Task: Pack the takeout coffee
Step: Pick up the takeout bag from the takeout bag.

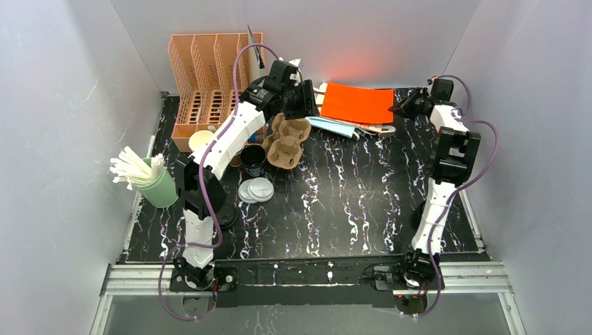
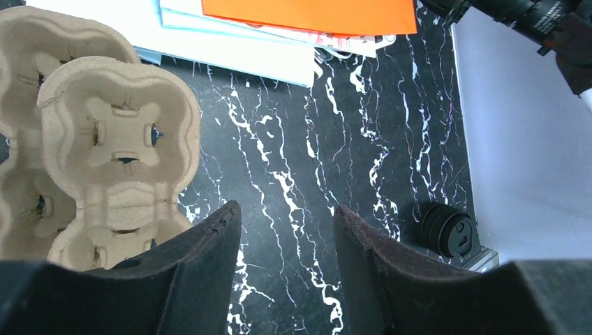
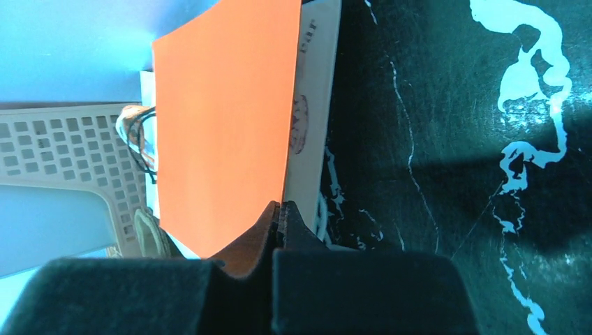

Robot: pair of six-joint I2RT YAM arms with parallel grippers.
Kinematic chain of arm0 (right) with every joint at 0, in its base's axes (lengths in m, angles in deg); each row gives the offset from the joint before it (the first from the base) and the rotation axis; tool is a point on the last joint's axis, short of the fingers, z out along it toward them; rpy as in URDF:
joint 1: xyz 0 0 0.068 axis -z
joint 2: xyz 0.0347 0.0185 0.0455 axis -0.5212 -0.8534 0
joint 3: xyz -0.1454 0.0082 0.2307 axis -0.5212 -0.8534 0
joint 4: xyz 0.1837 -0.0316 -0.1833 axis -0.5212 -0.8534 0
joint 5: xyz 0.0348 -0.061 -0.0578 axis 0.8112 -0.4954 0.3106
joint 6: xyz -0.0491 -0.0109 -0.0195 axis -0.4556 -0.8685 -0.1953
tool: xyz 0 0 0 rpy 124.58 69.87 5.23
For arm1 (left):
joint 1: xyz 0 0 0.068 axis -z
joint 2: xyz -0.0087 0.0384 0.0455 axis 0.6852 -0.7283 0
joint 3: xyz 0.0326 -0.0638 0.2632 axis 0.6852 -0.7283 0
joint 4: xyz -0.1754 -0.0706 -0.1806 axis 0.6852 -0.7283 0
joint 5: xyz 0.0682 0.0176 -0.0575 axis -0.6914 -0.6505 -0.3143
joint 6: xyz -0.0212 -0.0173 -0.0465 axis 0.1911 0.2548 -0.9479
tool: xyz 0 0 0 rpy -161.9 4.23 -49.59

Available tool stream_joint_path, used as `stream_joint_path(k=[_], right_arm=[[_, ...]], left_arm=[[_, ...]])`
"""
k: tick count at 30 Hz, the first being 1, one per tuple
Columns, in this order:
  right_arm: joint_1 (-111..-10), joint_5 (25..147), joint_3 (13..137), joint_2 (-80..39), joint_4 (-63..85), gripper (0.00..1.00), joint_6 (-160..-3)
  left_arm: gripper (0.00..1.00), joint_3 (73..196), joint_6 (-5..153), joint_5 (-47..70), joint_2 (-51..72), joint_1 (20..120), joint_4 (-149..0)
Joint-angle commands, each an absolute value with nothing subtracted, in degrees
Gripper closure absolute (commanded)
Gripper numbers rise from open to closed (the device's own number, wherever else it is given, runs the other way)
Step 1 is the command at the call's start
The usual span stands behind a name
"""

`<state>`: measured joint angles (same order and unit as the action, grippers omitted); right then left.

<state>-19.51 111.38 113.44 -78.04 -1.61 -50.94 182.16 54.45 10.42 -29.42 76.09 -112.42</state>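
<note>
Your left end effector [image 2: 286,213] is hovering low over the black marbled worktop [image 1: 363,195] with its jaws standing about halfway apart and nothing between them. It is sitting just over the back end of the pulp cup carrier [image 2: 119,139], close to it but not touching.

Your right end effector [image 3: 280,206] is reaching toward the back right of the worktop with its jaws pressed fully together. Its tips are meeting right at the edge of the orange sheet [image 1: 357,102], which is lying on top of a pile of papers. The sheet is nipped between them.

The takeout coffee [image 1: 201,141], a kraft cup showing its white inside, is standing uncovered at the back left, just in front of the orange slotted rack [image 1: 209,77] and partly hidden by your left arm. A black cup [image 1: 253,160] is standing near it, beside the carrier, and the round lids [image 1: 256,190] are lying flat just in front of that cup.
</note>
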Motion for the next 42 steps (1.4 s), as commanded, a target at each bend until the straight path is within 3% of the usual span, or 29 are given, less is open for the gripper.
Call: stream_joint_path(k=[1,9,16,21,29,36,42], right_arm=[[-19.1,114.1,113.7,-69.3,-1.2,0.99,-52.1],[-19.1,115.5,111.8,-57.1,-10.0,0.99,-49.2],[-20.4,114.3,107.0,-42.6,-20.8,0.99,-40.8],[-20.3,114.7,105.4,-36.3,-31.4,0.99,-37.2],[-18.8,122.3,94.0,-25.5,-36.7,0.99,-40.6],[-17.2,121.8,87.9,-18.0,-41.2,0.99,-43.3],[-17.5,126.2,89.8,-17.4,-41.0,0.99,-42.8]], left_arm=[[0.51,185.0,54.8,10.3,-27.7,76.0,-114.5],[0.51,186.7,53.7,12.3,-28.3,77.0,-114.6],[0.25,190.9,64.5,4.2,-28.7,86.6,-116.7],[0.15,187.1,75.3,-6.2,-26.1,93.8,-114.8],[0.16,169.3,65.6,-7.6,-14.2,94.5,-106.3],[0.19,162.6,50.0,-1.4,-9.3,94.5,-106.0],[0.2,163.0,36.3,-0.6,-6.1,93.5,-106.3]])
